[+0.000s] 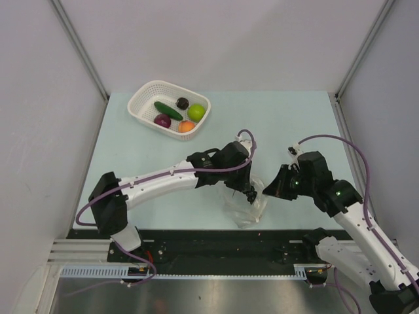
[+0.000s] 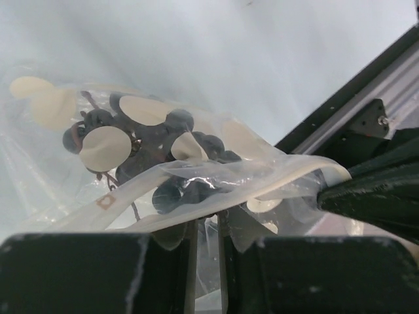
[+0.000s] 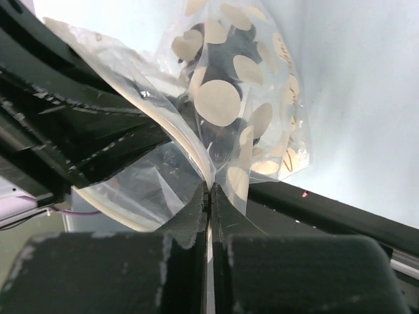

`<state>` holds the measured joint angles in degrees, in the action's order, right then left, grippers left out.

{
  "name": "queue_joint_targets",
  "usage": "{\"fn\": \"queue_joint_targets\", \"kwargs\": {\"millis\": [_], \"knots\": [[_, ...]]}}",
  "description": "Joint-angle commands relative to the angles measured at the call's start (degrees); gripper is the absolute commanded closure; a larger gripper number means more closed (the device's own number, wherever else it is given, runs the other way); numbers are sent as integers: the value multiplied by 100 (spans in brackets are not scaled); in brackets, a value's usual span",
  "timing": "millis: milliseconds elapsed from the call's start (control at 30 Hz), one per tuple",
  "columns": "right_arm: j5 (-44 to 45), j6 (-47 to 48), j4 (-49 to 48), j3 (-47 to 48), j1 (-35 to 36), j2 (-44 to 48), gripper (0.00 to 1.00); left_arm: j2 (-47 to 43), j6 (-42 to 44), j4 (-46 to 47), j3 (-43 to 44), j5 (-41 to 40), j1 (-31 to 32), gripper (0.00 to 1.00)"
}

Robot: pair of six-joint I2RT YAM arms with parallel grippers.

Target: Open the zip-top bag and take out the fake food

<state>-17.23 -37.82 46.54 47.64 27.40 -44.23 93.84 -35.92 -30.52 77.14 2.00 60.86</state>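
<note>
— If you count across the bench [image 1: 294,124] from the left, what's sitting where?

— far left at the back: one white basket [image 1: 190,136] with five things in it. One dark green cucumber [image 1: 168,110], one dark round piece [image 1: 182,103] (too small to say what it is), one lime-green ball [image 1: 196,112], one purple onion piece [image 1: 162,121] and one orange fruit [image 1: 187,126]. All of that is well apart from the arms.

— ok, and the hands?

— two of them, nose to nose near the front edge. The left hand [image 2: 206,226] is in through the bag's mouth and clenched on the grapes, with the fingers nearly together and part of the bunch pinched in the gap. Between the hands there's the one zip-top bag [image 1: 245,210], sagging down toward the bench. Can't tell if its bottom touches. One bunch of dark grapes [image 2: 163,150] is inside, behind the white dots, and I can't see anything else in there. Then the right hand [image 3: 209,193] is clamped on one lip, fingers pressed flat together on the plastic.

— so the bag's open?

— only the right hand has a lip, the left has the grapes, and the two lips are drawn apart, with the grapes in the bag.
</note>
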Motion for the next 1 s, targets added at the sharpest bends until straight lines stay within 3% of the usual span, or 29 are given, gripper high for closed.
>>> {"fn": "queue_joint_targets", "kwargs": {"millis": [0,267,433,633,967], "knots": [[255,214,197,0,29,107,100,-550,103,178,240,494,-13,100],[642,565,584,-35,29,291,100,-1113,595,433,-76,1073,-162,100],[827,522,584,26,20,406,100,-1254,771,644,-366,2005,-189,100],[1336,645,558,290,-24,318,100,-1684,595,1241,-946,2549,-189,100],[1003,521,223,932,-129,-121,100,-1518,-116,1909,-1087,3122,-154,100]]}}
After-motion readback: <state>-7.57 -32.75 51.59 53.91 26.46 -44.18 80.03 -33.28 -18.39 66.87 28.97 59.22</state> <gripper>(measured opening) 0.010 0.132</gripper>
